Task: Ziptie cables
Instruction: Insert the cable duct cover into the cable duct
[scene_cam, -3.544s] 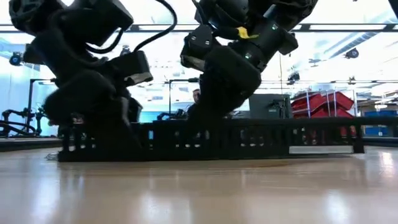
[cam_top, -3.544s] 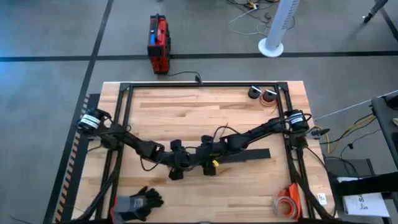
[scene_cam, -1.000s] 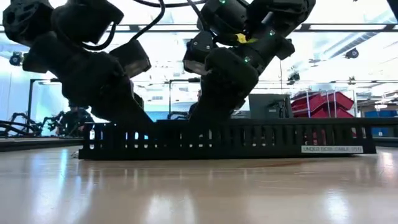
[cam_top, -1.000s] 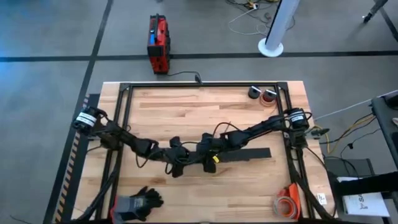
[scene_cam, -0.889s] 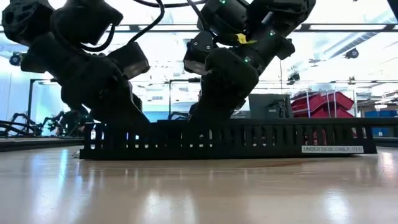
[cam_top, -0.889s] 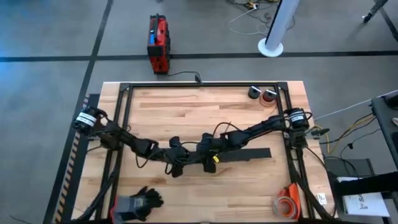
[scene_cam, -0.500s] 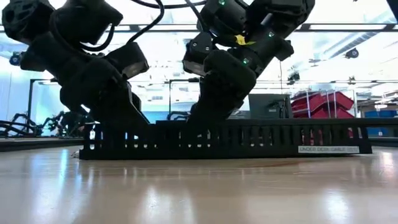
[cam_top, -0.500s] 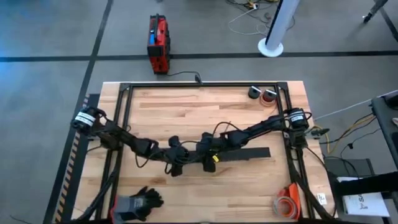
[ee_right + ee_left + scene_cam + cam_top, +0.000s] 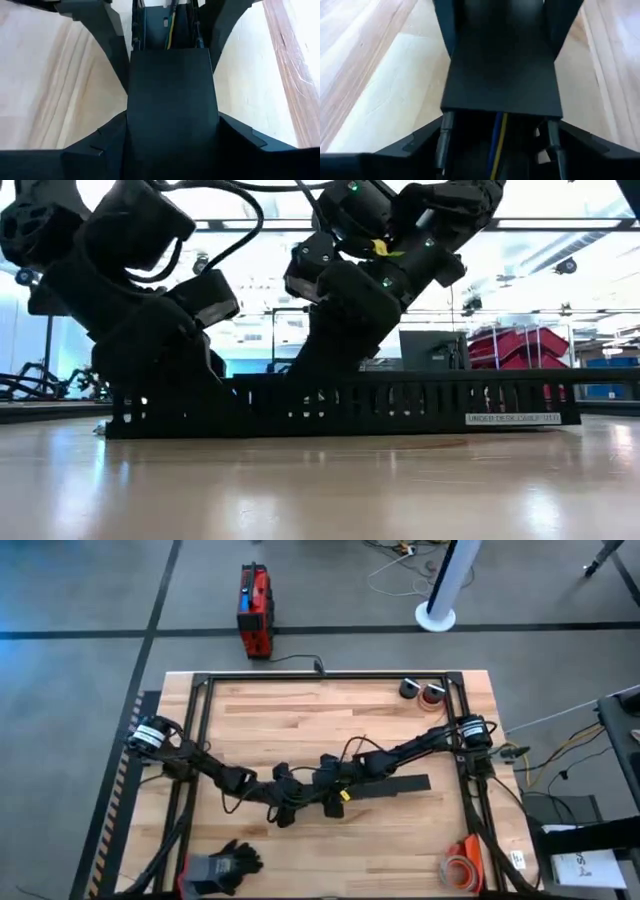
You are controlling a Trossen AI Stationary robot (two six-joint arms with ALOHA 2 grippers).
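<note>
A long black slotted strip [image 9: 390, 786] lies flat on the wooden table, running left to right near the middle [image 9: 400, 402]. Thin cables, yellow and blue here, lie inside its open channel [image 9: 496, 142] and also show in the right wrist view [image 9: 170, 22]. My left gripper [image 9: 285, 808] sits at the strip's left end, shut on it [image 9: 497, 145]. Just to its right, my right gripper [image 9: 325, 798] faces it along the strip and is shut on the covered stretch [image 9: 172, 130]. My left gripper has the strip's two side walls [image 9: 445, 131] between its fingers, at the left end where the channel is open. The fingers slant down from the table's left and lie along the strip, which rests on the table. My right gripper has the covered part's two long sides [image 9: 131, 122] between its fingers, a little right of the left gripper. Slanting down from the table's right, the fingers lie along the strip. The strip's underside stays on the table.
A black frame [image 9: 200, 730] borders the table. Dark gloves [image 9: 225, 865] lie at the near left, an orange roll [image 9: 462, 865] at the near right, and two small round things [image 9: 420, 690] at the far right. Bare wood lies across the far half.
The slotted strip has slid a little toward the table's left edge, flat on the table, and both grippers have gone that way with it.
</note>
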